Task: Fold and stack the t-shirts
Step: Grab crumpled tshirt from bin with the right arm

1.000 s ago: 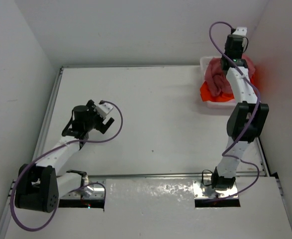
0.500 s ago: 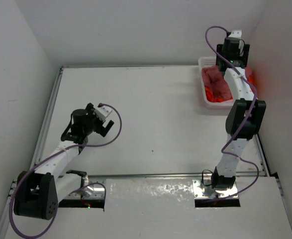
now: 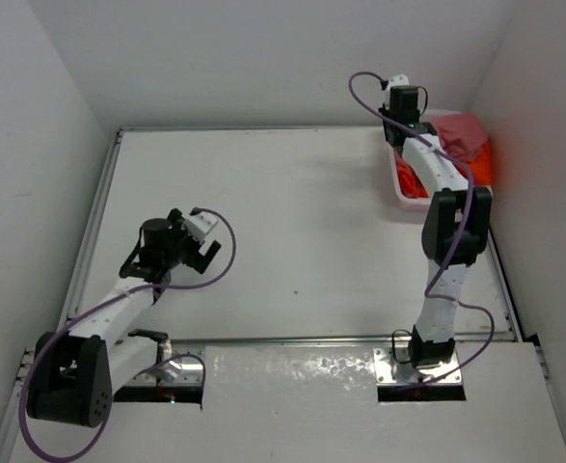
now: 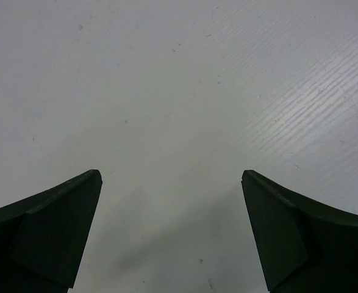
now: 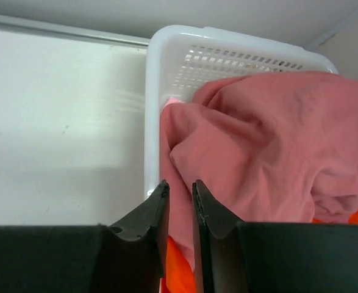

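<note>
Starting with the rose-red shirt [image 5: 258, 140]: it lies crumpled on top of the pile in the white basket [image 5: 227, 55], its folds heaped over the rim on the side away from the arm. The orange shirt [image 3: 483, 164] sits under it and shows only at the edges. We cannot make out a third, paler shirt for certain. Nothing is folded or stacked yet, so we judge the task to be at its very first step, getting one shirt out.

The basket stands in the far right corner of the desk [image 3: 292, 212], against the wall. The right gripper [image 5: 180, 183] reaches in at the basket's near-left rim. Its fingers are drawn almost together, with the rose cloth below showing through the narrow slit between them. That looks to us like a reach for the shirt, not yet a hold for dragging loose cloth over the rim.

The left gripper [image 4: 170, 174] hangs over bare desk near the left edge, its fingers spread wide and holding nothing. We take it to be waiting where a shirt could be laid flat.
</note>
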### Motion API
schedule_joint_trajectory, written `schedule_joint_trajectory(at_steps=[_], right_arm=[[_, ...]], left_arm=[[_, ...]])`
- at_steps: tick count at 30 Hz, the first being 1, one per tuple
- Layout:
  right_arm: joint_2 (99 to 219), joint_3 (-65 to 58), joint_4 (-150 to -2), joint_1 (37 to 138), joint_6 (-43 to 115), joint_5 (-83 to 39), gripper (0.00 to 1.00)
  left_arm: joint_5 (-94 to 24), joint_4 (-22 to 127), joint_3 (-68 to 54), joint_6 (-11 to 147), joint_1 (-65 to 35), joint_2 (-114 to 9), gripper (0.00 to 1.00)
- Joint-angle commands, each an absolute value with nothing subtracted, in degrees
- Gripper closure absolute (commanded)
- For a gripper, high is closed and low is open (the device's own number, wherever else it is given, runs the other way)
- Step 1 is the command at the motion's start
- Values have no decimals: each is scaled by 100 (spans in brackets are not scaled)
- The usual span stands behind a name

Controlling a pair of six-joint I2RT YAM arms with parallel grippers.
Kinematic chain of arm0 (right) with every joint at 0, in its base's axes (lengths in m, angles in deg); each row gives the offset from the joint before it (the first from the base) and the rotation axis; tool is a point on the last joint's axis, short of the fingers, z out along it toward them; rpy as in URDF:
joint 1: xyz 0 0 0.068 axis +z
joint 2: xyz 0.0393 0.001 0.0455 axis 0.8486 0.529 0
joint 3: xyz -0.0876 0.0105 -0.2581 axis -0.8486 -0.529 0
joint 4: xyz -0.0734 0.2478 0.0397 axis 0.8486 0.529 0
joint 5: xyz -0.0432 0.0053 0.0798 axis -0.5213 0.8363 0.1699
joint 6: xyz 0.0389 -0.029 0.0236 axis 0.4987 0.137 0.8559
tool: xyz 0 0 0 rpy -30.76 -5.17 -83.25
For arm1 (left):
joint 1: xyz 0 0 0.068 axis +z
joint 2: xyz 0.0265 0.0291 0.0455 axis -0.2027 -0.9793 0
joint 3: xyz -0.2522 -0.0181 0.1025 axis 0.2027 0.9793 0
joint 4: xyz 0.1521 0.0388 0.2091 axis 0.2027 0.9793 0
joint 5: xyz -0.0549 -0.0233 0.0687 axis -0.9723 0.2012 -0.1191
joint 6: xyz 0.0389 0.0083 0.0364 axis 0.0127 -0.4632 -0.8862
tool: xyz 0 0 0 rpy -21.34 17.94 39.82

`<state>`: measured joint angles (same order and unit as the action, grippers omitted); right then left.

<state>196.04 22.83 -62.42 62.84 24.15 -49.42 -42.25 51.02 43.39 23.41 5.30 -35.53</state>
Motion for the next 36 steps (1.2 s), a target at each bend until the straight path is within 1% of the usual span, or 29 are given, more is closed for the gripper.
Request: schedule_joint_trajectory(at_steps=[1,4,9,12,14,16,18,20,23,26,27,28,32,36], right_arm=[[19867,2646,-5878,6132,2736,-5019,81],[19894,2585,-5773,6105,2860,-4914,79],[20017,2549,-5527,5912,3219,-4536,66],[20052,2470,-5535,5833,3316,-4623,64],[20122,2418,-5605,5824,3395,-4493,65],[20192,2470,-5649,5833,3413,-4431,71],[20280,2531,-5649,5824,3413,-4343,75],[20350,2523,-5667,5833,3405,-4247,75],[20430,2514,-5676,5824,3387,-3948,72],[20456,2497,-5684,5824,3422,-3921,83],[20465,2505,-5676,5711,3457,-3990,98],[20448,2488,-5702,5666,3484,-4122,100],[20053,2303,-6035,5666,3282,-4606,100],[19544,2566,-5965,5666,2957,-5010,100]], left_arm=[[-4149,4882,4361,2359,501,-3473,0],[-4131,4846,4387,2333,501,-3473,0],[-4122,4811,4458,2315,501,-3482,0],[-4114,4829,4449,2307,501,-3500,0],[-4114,4829,4449,2307,501,-3517,0],[-4114,4820,4432,2289,501,-3543,0],[-4114,4811,4397,2280,501,-3570,0],[-4114,4802,4388,2254,501,-3579,0],[-4096,4794,4379,2228,501,-3596,0],[-4078,4802,4379,2210,501,-3605,0],[-4078,4802,4387,2210,501,-3596,0],[-4070,4811,4379,2201,501,-3596,0],[-4061,4811,4379,2201,501,-3570,0],[-4078,4803,4405,2201,501,-3544,0]])
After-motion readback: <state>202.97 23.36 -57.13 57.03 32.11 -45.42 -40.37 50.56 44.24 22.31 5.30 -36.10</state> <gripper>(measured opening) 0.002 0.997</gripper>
